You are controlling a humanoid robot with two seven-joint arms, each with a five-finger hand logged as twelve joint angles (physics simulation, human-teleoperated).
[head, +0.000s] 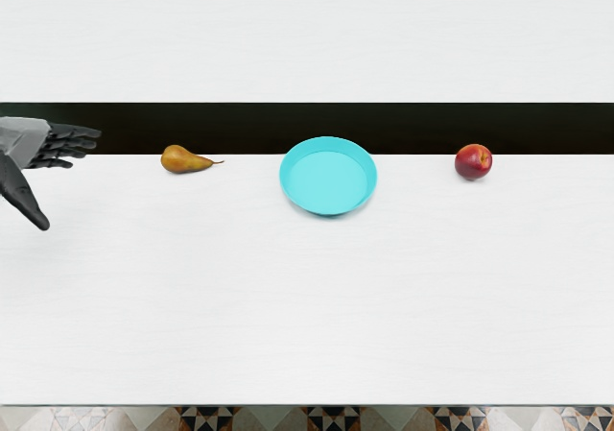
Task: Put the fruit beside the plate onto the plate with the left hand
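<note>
Grey robot hand (pixel 43 157): the left one, way off to the left of the plate (pixel 328 177), fingers loose and spread, not holding anything
Pear (pixel 182 160): lying on its side on the white surface (pixel 307 297), left of the plate, between it and the robot hand, stem end towards the plate, not touching it
Plate: turquoise, round, flat on the surface
Red apple (pixel 473 161): right of the plate, a bit further out than the pear

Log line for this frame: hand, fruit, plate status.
left hand open, at left edge | pear on table, left of plate | apple right of plate | plate empty
</note>
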